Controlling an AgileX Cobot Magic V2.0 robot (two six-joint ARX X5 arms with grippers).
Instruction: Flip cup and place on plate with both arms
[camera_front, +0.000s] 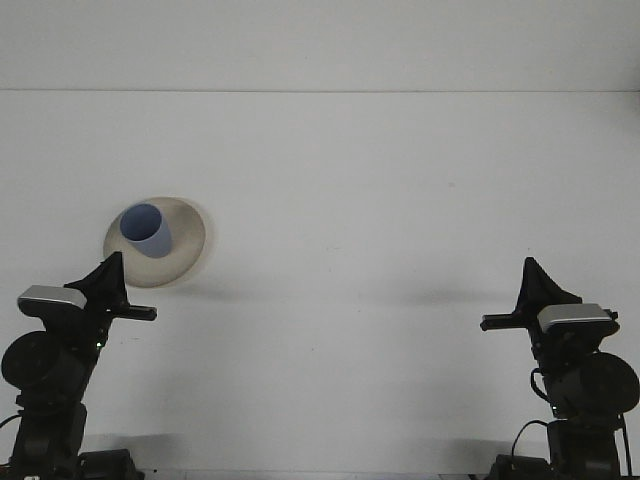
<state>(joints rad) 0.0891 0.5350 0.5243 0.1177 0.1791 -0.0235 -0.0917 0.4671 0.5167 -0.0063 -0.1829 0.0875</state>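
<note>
A light blue cup (147, 230) stands upright, mouth up, on the left part of a beige plate (186, 240) at the table's left. My left gripper (113, 262) sits just in front of the plate's near rim, apart from the cup, shut and holding nothing. My right gripper (529, 266) is far off at the front right, also shut and holding nothing. Both point away from me over the table.
A white table (380, 200) spreads from the plate to the right arm, with its far edge meeting a white wall near the top. Both arm bases stand at the front corners.
</note>
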